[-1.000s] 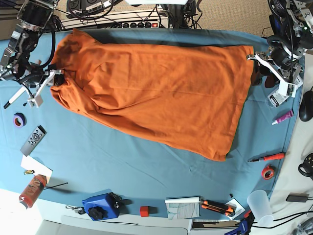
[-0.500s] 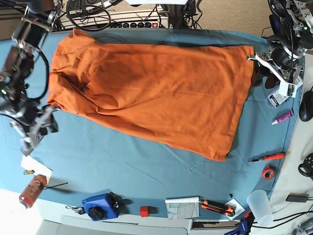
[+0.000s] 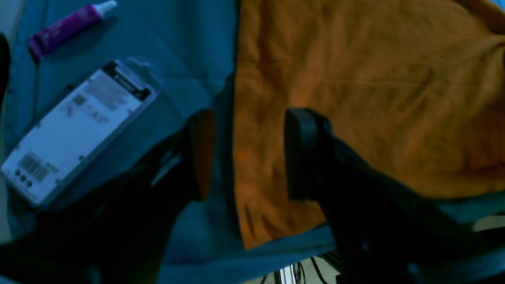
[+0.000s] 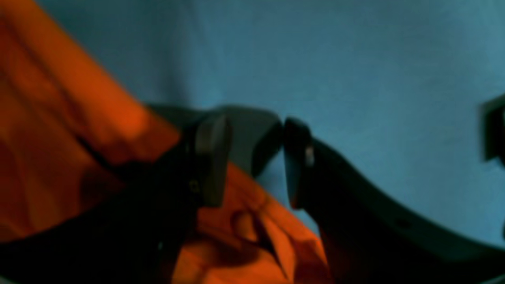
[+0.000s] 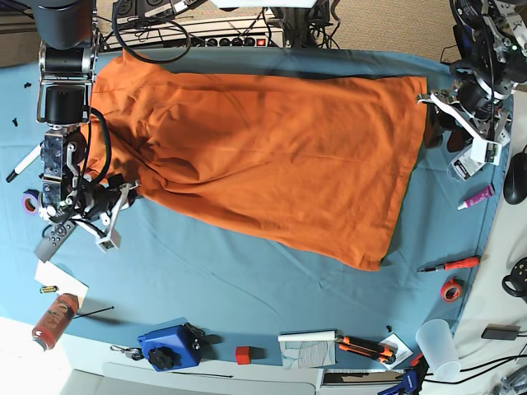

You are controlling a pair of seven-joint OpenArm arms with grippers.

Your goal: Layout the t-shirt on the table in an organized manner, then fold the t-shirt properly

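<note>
In the left wrist view we count one bright orange cotton t-shirt point(image 3: 355, 98), one purple tube point(image 3: 67, 25) and one white blister pack point(image 3: 75, 130) whose print is too blurred to read. Our left claw point(image 3: 246, 154) gapes open, straddling the shirt's edge.

In the right wrist view our right claw point(image 4: 252, 161) stands open and empty above the shirt's edge.

In the base view the single shirt lies spread across the blue-teal cloth worktop point(image 5: 247, 288), between both claws.

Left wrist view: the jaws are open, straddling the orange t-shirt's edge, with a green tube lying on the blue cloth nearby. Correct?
Not quite. In the left wrist view the tube is purple with a white cap, not green. The rest holds: the left gripper is open, straddling the edge of the t-shirt on the table.
</note>
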